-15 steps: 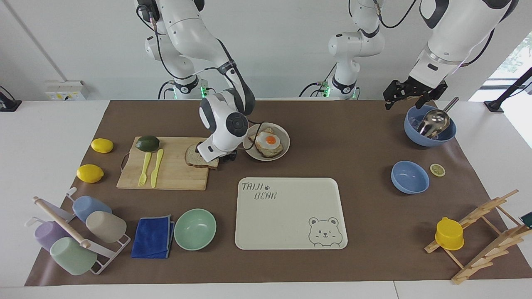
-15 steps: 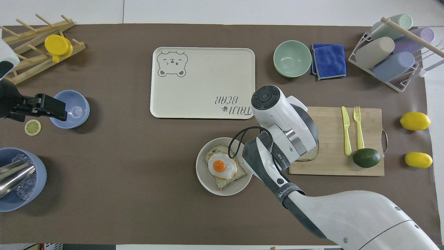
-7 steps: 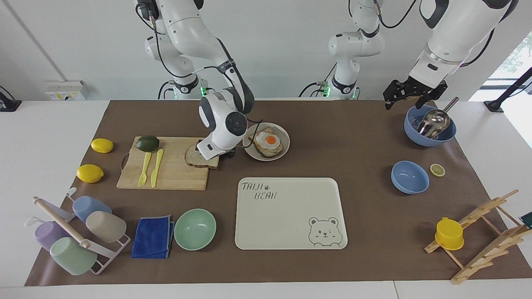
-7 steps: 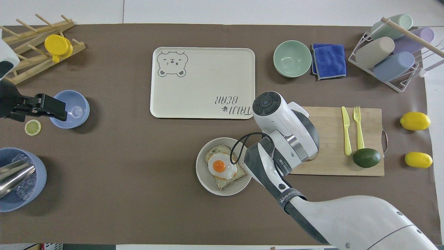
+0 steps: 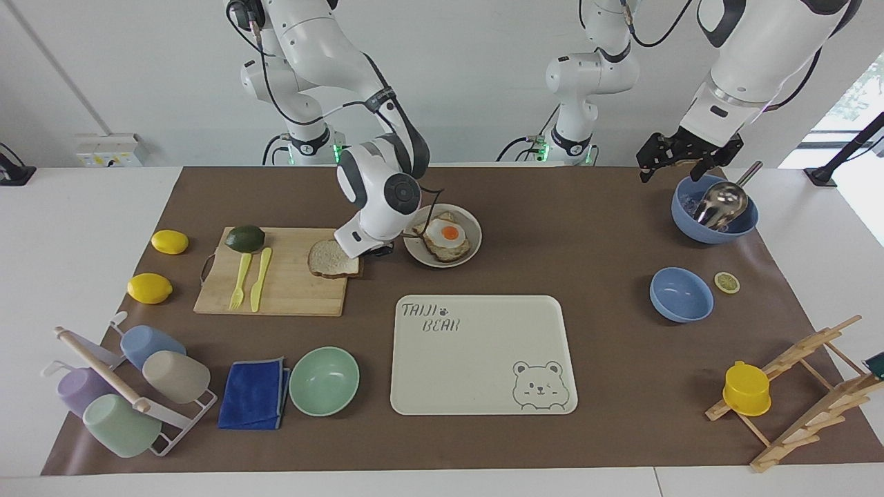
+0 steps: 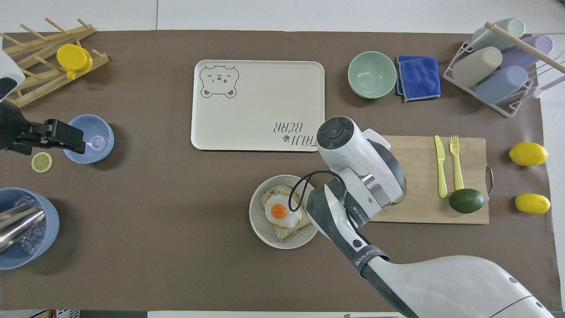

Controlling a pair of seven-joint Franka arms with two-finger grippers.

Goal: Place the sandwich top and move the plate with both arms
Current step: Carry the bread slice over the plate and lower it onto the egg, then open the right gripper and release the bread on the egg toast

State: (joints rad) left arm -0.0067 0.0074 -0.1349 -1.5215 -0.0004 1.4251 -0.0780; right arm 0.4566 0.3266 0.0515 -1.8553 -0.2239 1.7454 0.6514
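Note:
The sandwich top (image 5: 332, 258) lies flat on the wooden cutting board (image 5: 290, 290), at the board's end beside the plate (image 5: 476, 238). The plate holds a toast piece with a fried egg (image 5: 445, 237). My right gripper (image 5: 378, 250) is low between the bread slice and the plate, at the slice's edge. In the overhead view the right wrist (image 6: 353, 154) hides the gripper and nearly all the slice; the plate (image 6: 258, 221) shows there. My left gripper (image 5: 680, 162) waits, open and empty, over the table by a small blue bowl.
A cream bear tray (image 5: 483, 373) lies farther from the robots than the plate. A mint bowl (image 5: 324, 381) and blue cloth (image 5: 254, 393) sit beside it. Fork, knife and avocado (image 5: 245, 238) are on the board. Lemons, a cup rack, a second blue bowl (image 5: 681, 295) and a wooden rack are around.
My right wrist has barely moved. The slice stays on the board. The left arm has not moved.

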